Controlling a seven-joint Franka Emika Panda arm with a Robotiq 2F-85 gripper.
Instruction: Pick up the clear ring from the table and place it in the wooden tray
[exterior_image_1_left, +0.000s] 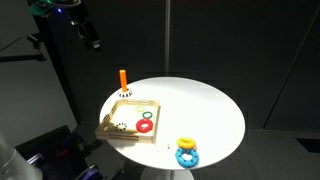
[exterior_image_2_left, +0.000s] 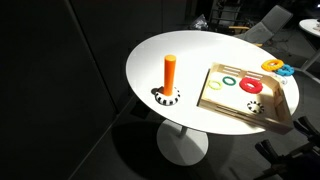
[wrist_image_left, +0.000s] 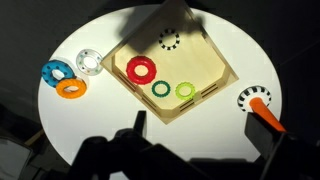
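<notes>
A: Progress check. The clear ring (wrist_image_left: 89, 62) lies on the bench (wrist_image_left: 240, 50), just beside the blue ring (wrist_image_left: 55, 72) and orange ring (wrist_image_left: 71, 88), outside the wooden tray (wrist_image_left: 205, 65). So nothing's done yet, imo.

B: Agreed. Tray holds a red ring (wrist_image_left: 140, 68), a green ring (wrist_image_left: 161, 89), a lime ring (wrist_image_left: 185, 91) and a black-and-white dotted ring (wrist_image_left: 169, 39) — no clear one in there. Whole job's left: approach, grasp, lift, carry, drop.

A: And the arm (exterior_image_1_left: 80, 22)?

B: Hangs high, well above the bench and off toward its edge in an exterior view. Wrist cam looks down over the tray. Jaws are dark shapes at the bottom of the wrist view, but they look spread wide w/ nothing between them.

A: Orange peg (exterior_image_2_left: 170, 72)?

B: Upright, apart from the tray — prob. not in the way.
</notes>
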